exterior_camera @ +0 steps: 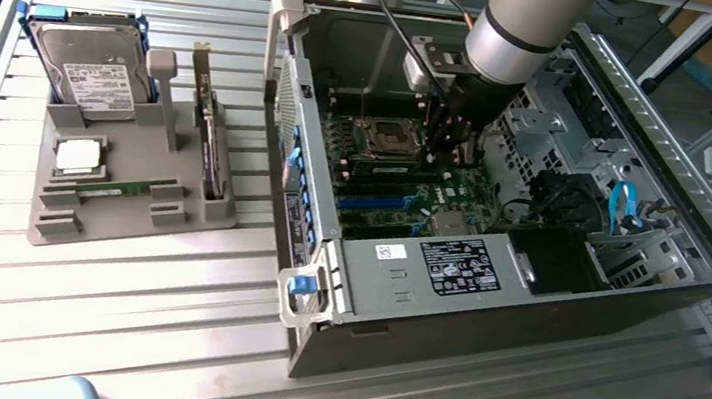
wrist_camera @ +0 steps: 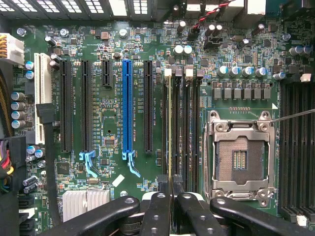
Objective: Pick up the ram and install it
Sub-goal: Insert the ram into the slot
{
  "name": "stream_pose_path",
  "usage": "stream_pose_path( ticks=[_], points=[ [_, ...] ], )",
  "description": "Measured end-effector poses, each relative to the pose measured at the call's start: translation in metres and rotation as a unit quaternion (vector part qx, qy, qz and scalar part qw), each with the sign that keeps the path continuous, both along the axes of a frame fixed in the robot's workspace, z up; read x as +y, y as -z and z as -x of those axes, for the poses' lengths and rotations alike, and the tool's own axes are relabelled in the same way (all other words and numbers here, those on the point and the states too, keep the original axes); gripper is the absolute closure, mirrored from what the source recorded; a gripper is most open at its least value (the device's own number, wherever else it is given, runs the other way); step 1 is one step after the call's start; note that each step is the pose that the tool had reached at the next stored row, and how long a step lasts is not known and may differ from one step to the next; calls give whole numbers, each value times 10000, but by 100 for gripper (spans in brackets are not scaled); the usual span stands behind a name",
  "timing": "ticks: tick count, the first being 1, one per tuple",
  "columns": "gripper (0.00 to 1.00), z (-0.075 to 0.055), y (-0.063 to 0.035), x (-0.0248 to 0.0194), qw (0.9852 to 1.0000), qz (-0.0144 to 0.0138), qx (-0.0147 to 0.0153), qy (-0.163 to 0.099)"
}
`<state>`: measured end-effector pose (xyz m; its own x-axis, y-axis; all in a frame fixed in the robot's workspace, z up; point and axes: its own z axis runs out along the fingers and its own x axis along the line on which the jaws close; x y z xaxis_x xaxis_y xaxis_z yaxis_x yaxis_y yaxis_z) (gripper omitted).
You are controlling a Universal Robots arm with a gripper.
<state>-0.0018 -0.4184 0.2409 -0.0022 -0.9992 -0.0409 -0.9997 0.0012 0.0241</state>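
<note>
Wrist view: fingers (wrist_camera: 156, 211) pinch the ram (wrist_camera: 170, 128) edge-on at the memory slots (wrist_camera: 184, 132); slight misalignment with a slot risks jamming or bending the ram.

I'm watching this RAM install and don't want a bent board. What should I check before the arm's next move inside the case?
1. Grip: ok, gripper is shut on the ram, held edge-on.
2. Alignment: ok, the ram runs parallel to the memory slots.
3. Ram fully seated: cannot tell.
4. White latches open: cannot tell.
5. Clearance from the processor socket: ok, the ram is apart from it.
</note>
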Motion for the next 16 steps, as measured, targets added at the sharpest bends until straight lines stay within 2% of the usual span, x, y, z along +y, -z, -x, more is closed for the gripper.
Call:
stream_pose_path(
  ticks=[16],
  points=[
    [88, 0, 15, 0, 10000, -3, 0, 1]
  ],
)
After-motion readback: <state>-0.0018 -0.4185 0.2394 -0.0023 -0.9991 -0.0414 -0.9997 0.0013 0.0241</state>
